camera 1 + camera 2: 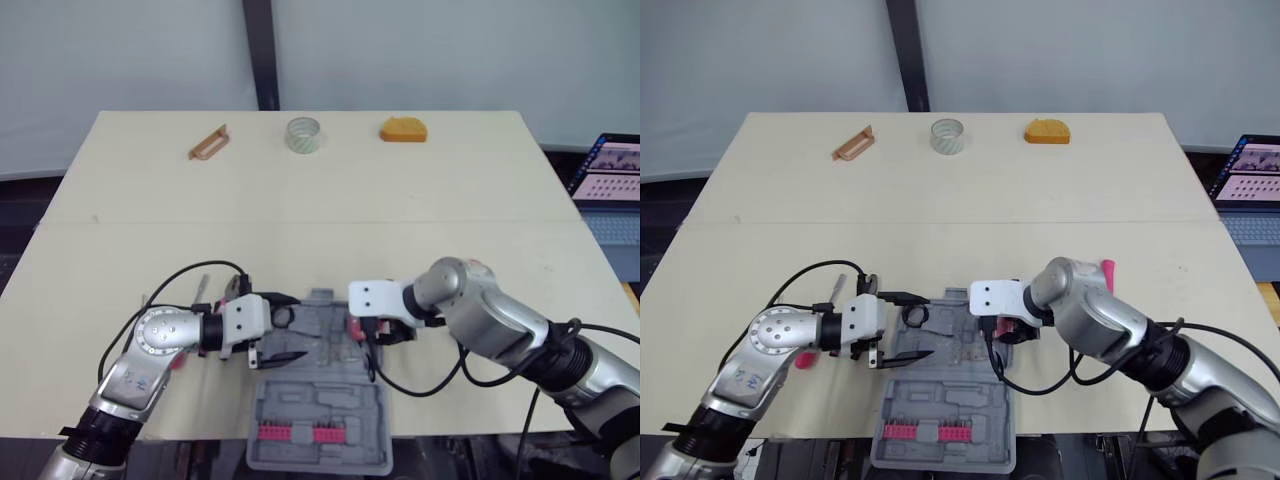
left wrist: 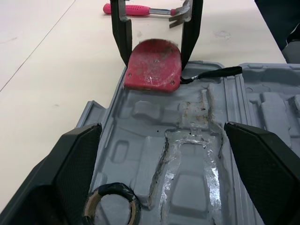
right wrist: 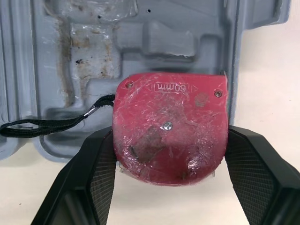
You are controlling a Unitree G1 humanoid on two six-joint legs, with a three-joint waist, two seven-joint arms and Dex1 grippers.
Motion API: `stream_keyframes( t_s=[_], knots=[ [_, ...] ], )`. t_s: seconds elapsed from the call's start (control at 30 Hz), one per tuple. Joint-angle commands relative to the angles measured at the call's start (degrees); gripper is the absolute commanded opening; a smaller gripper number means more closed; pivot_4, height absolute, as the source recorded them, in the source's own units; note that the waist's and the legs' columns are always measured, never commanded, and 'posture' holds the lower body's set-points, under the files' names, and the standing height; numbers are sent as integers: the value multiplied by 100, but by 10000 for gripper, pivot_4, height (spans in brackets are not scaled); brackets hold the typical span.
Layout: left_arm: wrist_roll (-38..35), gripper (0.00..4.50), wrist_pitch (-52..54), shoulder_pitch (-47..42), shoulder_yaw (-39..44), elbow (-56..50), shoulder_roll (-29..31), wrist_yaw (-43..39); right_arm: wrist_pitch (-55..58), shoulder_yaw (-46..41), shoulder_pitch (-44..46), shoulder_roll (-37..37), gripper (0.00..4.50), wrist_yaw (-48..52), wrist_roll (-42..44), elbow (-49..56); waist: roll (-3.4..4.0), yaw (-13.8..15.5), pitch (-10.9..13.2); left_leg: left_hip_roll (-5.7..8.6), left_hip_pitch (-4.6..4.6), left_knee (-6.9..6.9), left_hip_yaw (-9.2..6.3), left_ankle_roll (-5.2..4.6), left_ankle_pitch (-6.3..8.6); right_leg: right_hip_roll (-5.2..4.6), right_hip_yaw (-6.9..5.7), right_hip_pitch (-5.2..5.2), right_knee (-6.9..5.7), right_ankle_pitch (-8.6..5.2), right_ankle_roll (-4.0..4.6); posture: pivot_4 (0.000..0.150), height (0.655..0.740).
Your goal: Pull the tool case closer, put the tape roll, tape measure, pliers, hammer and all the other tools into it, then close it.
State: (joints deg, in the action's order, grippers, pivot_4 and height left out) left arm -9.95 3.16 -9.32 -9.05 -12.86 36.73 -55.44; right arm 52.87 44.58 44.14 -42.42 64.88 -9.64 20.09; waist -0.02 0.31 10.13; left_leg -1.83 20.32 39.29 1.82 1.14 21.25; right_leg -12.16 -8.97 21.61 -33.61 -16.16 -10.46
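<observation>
The grey tool case (image 1: 320,405) lies open at the table's near edge. My right gripper (image 1: 358,328) is shut on the red tape measure (image 3: 171,136), holding it low over the right end of the case's tray (image 3: 168,42). The tape measure's black strap (image 3: 42,124) trails into the tray. My left gripper (image 1: 297,326) hovers open over the tray's left part, with nothing between its fingers. A black tape roll (image 2: 112,206) lies in the tray just below it. A pink-handled hammer (image 2: 140,9) rests on the table beyond the right gripper.
At the table's far edge sit a brown tool (image 1: 208,143), a clear tape roll (image 1: 304,135) and an orange object (image 1: 403,129). A thin tool (image 1: 202,290) lies left of the case, and a pink handle (image 1: 805,358) shows under my left arm. A laptop (image 1: 612,175) stands at the right.
</observation>
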Motion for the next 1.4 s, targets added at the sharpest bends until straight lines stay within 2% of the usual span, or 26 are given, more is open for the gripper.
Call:
stream_keyframes(
  t_s=[0.03,1.4],
  knots=[
    [-58,45000,5,17,26,-222,-26,39,-143,11,70,44,28926,-62,-152,87,0,-35,0,0,0,0,0,0,0,0,0,0,-1,0,0,1500,7400],
    [-66,45000,72,-14,-25,-311,-71,33,-751,-17,-166,397,28926,-15,-748,-249,0,-53,0,0,-1,-3,0,0,0,0,0,1,0,0,0,1500,7400]
  ],
)
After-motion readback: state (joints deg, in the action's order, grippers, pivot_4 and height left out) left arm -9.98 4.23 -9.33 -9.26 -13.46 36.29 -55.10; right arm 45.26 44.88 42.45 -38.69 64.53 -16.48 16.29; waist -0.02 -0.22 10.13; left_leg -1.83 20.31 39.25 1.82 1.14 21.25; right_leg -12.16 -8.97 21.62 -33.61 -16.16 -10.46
